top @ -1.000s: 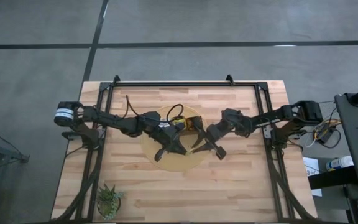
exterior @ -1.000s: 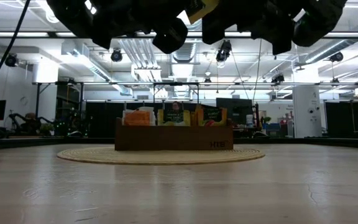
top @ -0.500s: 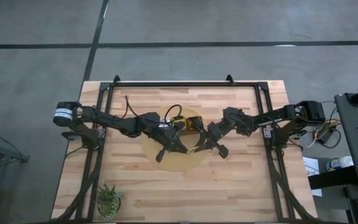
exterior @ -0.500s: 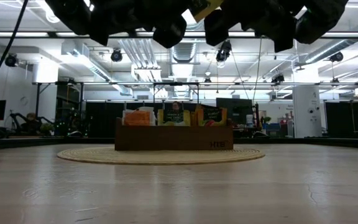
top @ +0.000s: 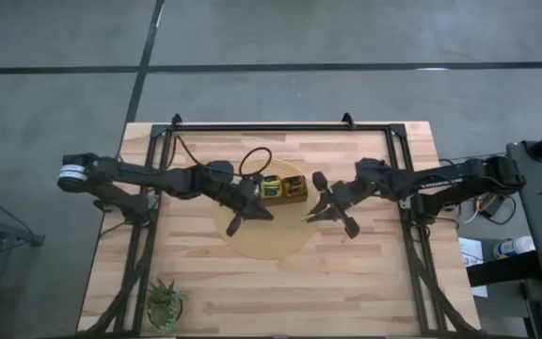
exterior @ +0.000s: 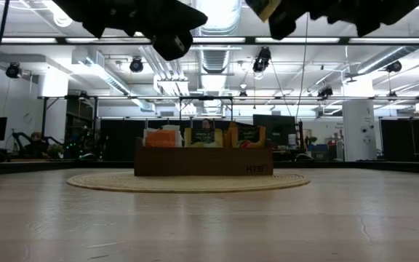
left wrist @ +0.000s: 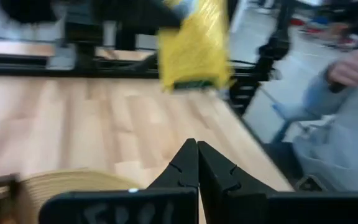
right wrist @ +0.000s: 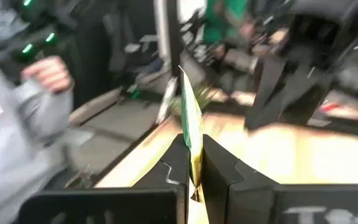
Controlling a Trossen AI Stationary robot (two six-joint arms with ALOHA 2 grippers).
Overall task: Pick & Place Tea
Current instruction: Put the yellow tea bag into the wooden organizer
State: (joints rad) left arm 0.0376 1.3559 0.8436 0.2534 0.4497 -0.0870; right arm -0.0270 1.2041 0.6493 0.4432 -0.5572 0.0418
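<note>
Wooden table from above: brown box on round mat, plant at a corner; left claw pinched together, empty, over mat; right claw clamped on yellow sachet beside box.

Level with tabletop: more sachets upright in box.

Left wrist: yellow sachet aloft beyond touching fingers.

Right wrist: sachet edge-on between fingers; sleeve nearby.
</note>
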